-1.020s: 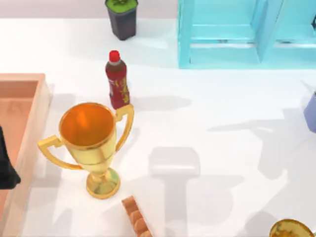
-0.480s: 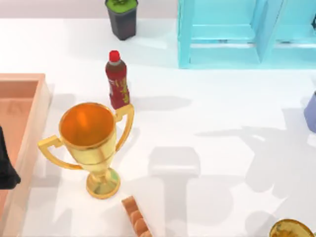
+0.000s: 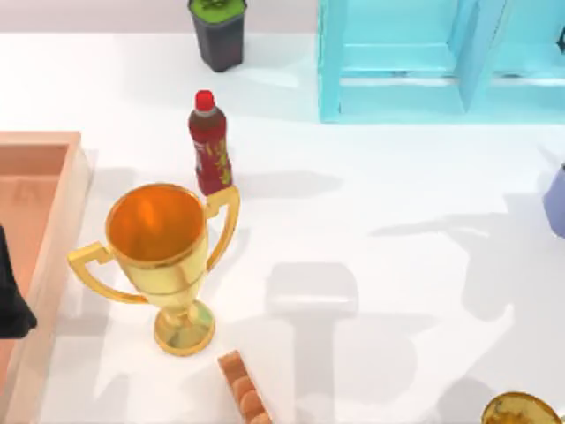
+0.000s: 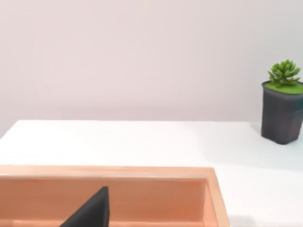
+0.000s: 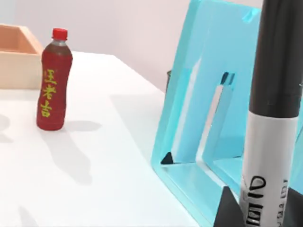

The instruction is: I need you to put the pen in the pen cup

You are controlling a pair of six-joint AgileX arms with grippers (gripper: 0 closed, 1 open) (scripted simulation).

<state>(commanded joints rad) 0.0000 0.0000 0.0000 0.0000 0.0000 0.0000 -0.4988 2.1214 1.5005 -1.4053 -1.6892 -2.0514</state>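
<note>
The pen (image 5: 274,118), black with a white printed band, stands upright very close in the right wrist view. My right gripper (image 5: 265,213) is shut on its lower part, and one dark fingertip (image 5: 232,208) shows beside it. A pale blue sliver of the pen cup (image 3: 557,200) sits at the table's right edge in the top view. My left arm (image 3: 9,300) is parked over the wooden box (image 3: 40,203) at the left, and one dark finger (image 4: 90,213) of it shows in the left wrist view.
A gold trophy (image 3: 163,256) stands left of centre, with a red-capped bottle (image 3: 209,146) behind it. A dark pot with a green plant (image 3: 217,31) and a cyan rack (image 3: 424,62) stand at the back. A brown ridged piece (image 3: 243,389) and a gold rim (image 3: 521,411) lie at the front.
The arm shadows on the right half of the table stretched leftward and then drew back. The things on the table have stayed where they were.
</note>
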